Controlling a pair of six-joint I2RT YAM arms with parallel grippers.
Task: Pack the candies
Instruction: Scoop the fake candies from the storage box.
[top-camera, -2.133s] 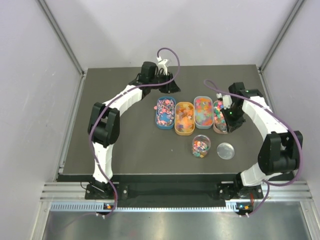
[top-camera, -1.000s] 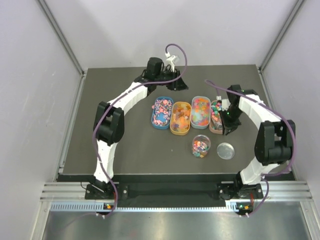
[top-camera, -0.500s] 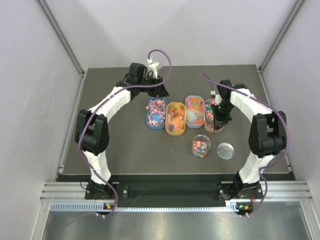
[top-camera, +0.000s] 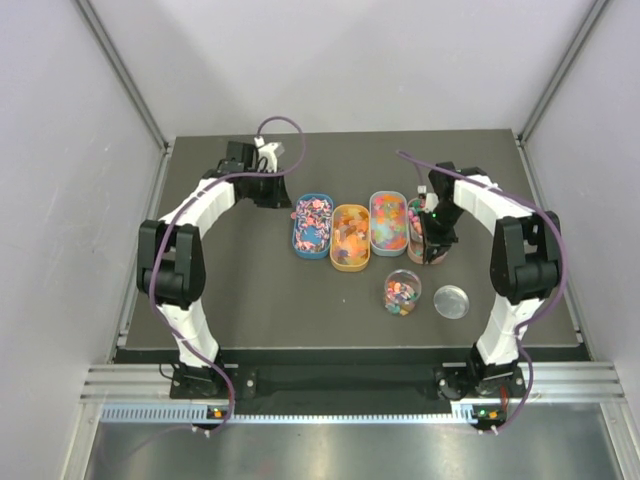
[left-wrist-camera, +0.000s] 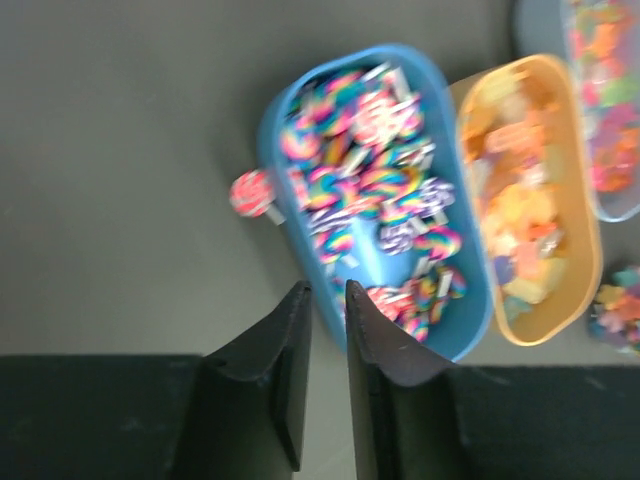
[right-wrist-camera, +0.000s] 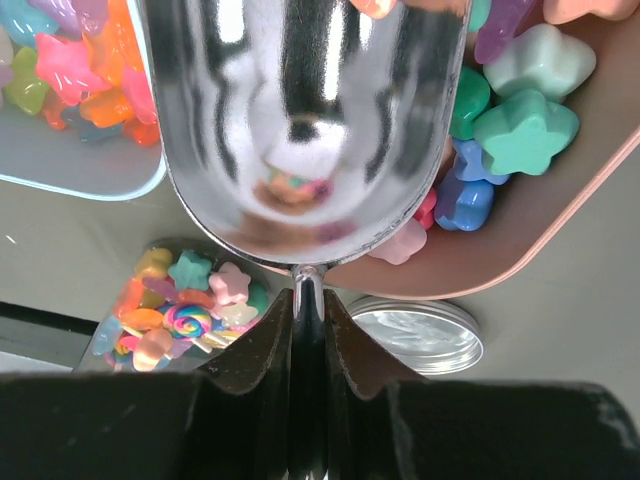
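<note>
Though beside blue tray (left-wrist-camera: 478, 325), stray lollipop (left-wrist-camera: 250, 192) lies w/ stick twd tray.

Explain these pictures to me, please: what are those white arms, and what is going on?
These are two robot arms bolted to a dark table. One picture looks down from above; the other two come from cameras on each wrist. On the table stand four oval trays of candies, a clear jar partly filled with sweets, and its lid. The right gripper clamps the handle of a metal scoop at the pink tray. The left gripper, near the blue tray, holds nothing.
</note>
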